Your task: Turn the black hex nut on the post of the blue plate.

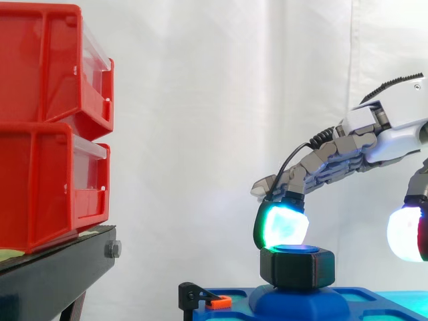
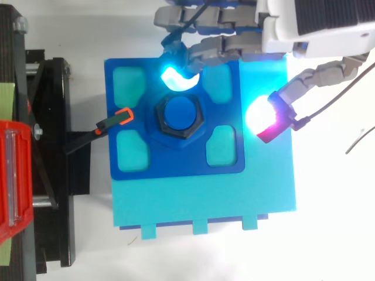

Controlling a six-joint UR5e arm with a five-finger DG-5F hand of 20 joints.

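Note:
The black hex nut (image 1: 297, 266) (image 2: 179, 116) sits on the blue post (image 2: 179, 112) in the middle of the blue plate (image 2: 176, 167). My hand (image 1: 394, 127) (image 2: 304, 26) reaches in from the right with its fingers stretched out. A cyan-glowing fingertip (image 1: 283, 225) (image 2: 179, 76) hangs just above the nut's far edge; I cannot tell whether it touches. The thumb's white-red pad (image 1: 408, 233) (image 2: 262, 119) stays well to the right of the nut. Nothing is held between them.
Two stacked red bins (image 1: 53, 127) rest on a black stand (image 1: 57, 267) at the left. A black clamp with an orange tip (image 2: 120, 118) (image 1: 207, 299) holds the plate's left edge. A lighter cyan board (image 2: 205, 202) lies under the plate.

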